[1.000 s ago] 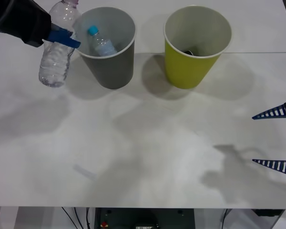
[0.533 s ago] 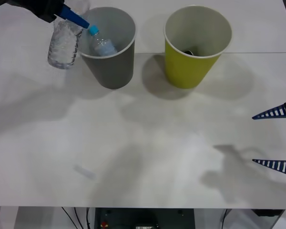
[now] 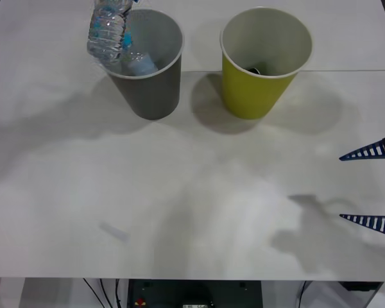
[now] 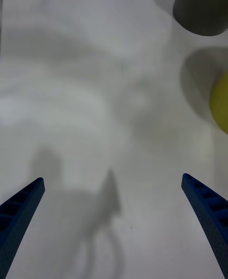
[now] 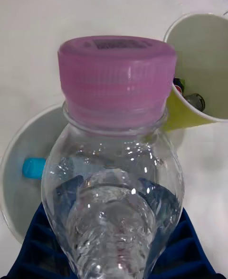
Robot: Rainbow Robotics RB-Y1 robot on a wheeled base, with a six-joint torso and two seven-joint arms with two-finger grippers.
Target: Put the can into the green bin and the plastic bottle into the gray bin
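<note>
White tabletop (image 3: 179,212) seen from above, with two tapered bins standing upright side by side along its far edge: the gray bin (image 3: 147,77) toward 11 o'clock and the green bin (image 3: 260,83) toward 1 o'clock, near each other but not touching. The plastic bottle (image 3: 108,27), clear and crinkled, hangs tilted in the air over the gray bin's rim at that bin's 10 o'clock side; its upper end runs out of the front view. In the left wrist view the left gripper (image 5: 114,241) is clamped on the bottle's body, blue fingers (image 5: 45,250) pressed against both sides, with the pink cap (image 5: 116,77) pointing away from the wrist. Beneath the bottle in that view lies the pale inside of the gray bin, holding a second clear bottle with a blue cap (image 3: 126,41); the green bin stands beyond with a dark item (image 5: 190,99) at its bottom, too small to identify. The right gripper (image 3: 371,187) hovers low over the tabletop at 4 o'clock, well apart from both bins, its two ribbed blue fingers spread wide with nothing between them.
</note>
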